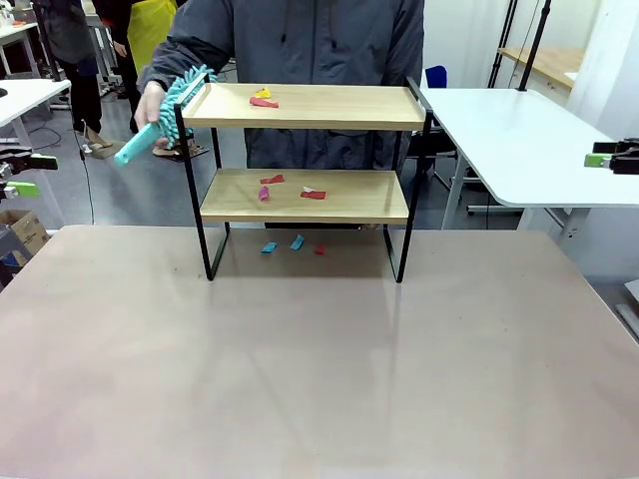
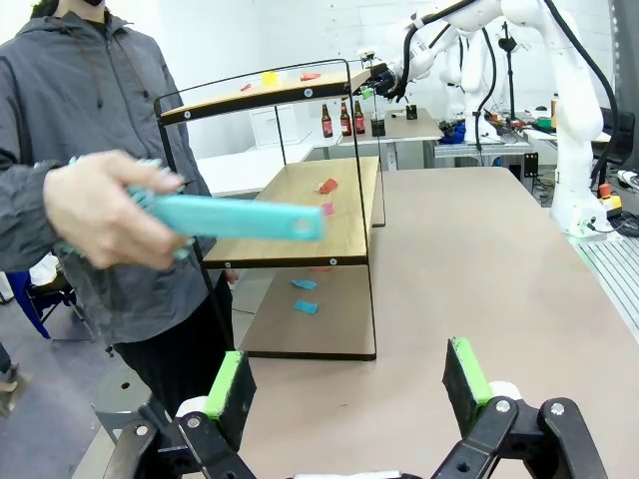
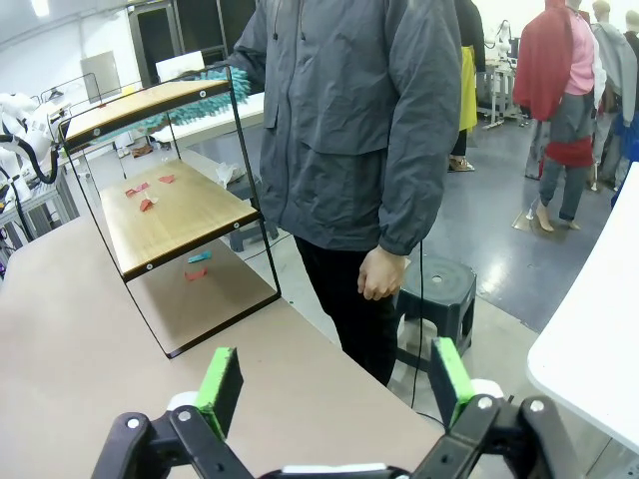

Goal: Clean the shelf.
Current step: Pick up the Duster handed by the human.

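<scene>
Teal bristles of a duster (image 1: 180,100) were in the air just outside the left end of the shelf (image 1: 339,107), in the upper left of the front view. The person's hand (image 1: 150,100) held it there, we judged, so as to hand it, handle first, to our left gripper. The shelf stood in the upper middle of that view, on the far side of the table (image 1: 300,379); more scraps lay on its lower board and on the table beneath. Our left gripper (image 2: 349,384) and right gripper (image 3: 334,384) had their jaws spread wide and held nothing. Both were well apart from the shelf, which sat in the upper middle of the left wrist view and the upper left of the right one.
</scene>
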Robot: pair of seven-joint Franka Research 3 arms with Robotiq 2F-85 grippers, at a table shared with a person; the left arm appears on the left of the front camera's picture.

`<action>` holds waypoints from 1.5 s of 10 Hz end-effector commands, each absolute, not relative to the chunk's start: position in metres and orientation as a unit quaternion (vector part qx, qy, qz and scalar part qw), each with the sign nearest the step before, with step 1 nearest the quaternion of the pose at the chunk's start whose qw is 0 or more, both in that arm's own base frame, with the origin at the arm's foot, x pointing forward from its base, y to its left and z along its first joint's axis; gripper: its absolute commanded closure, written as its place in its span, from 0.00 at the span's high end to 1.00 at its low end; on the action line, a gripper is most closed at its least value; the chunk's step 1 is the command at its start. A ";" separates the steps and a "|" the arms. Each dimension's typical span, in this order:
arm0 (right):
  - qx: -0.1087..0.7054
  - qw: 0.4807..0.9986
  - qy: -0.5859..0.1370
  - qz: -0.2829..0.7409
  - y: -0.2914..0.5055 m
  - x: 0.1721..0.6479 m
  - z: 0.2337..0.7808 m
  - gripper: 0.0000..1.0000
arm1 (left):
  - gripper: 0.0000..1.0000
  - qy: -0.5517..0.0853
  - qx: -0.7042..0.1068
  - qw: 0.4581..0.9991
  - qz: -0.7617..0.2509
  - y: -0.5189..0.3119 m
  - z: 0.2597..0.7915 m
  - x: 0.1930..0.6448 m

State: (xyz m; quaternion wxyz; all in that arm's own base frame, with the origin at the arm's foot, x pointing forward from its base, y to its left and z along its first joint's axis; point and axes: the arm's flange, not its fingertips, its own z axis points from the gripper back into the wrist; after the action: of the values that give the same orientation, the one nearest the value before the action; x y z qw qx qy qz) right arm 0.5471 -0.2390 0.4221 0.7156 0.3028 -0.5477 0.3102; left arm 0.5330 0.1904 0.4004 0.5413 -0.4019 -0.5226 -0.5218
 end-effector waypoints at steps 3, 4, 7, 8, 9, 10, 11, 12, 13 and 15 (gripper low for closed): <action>0.300 0.717 -0.547 0.311 -0.238 0.548 0.423 1.00 | 1.00 -0.522 -0.401 0.541 -0.524 0.190 0.402 0.533; 0.300 0.717 -0.547 0.311 -0.238 0.548 0.423 1.00 | 1.00 -0.522 -0.401 0.541 -0.524 0.190 0.402 0.533; 0.300 0.717 -0.547 0.311 -0.238 0.548 0.423 1.00 | 1.00 -0.522 -0.401 0.541 -0.524 0.190 0.402 0.533; 0.300 0.717 -0.547 0.311 -0.238 0.548 0.423 1.00 | 1.00 -0.522 -0.401 0.541 -0.524 0.190 0.402 0.533; 0.300 0.717 -0.547 0.311 -0.238 0.548 0.423 1.00 | 1.00 -0.522 -0.401 0.541 -0.524 0.190 0.402 0.533; 0.300 0.717 -0.547 0.311 -0.238 0.548 0.423 1.00 | 1.00 -0.522 -0.401 0.541 -0.524 0.190 0.402 0.533; 0.300 0.717 -0.547 0.311 -0.238 0.548 0.423 1.00 | 1.00 -0.522 -0.401 0.541 -0.524 0.190 0.402 0.533; 0.300 0.717 -0.547 0.311 -0.238 0.548 0.423 1.00 | 1.00 -0.522 -0.401 0.541 -0.524 0.190 0.402 0.533; 0.300 0.717 -0.547 0.311 -0.238 0.548 0.423 1.00 | 1.00 -0.523 -0.402 0.541 -0.522 0.190 0.400 0.533; 0.300 0.717 -0.547 0.311 -0.238 0.548 0.423 1.00 | 1.00 -0.551 -0.369 0.552 -0.507 0.185 0.464 0.515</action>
State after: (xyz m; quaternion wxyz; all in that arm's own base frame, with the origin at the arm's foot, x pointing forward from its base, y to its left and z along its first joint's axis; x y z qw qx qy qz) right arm 0.5471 -0.2391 0.4220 0.7156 0.3029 -0.5477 0.3101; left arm 0.5278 0.1922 0.4262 0.5369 -0.3926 -0.5337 -0.5222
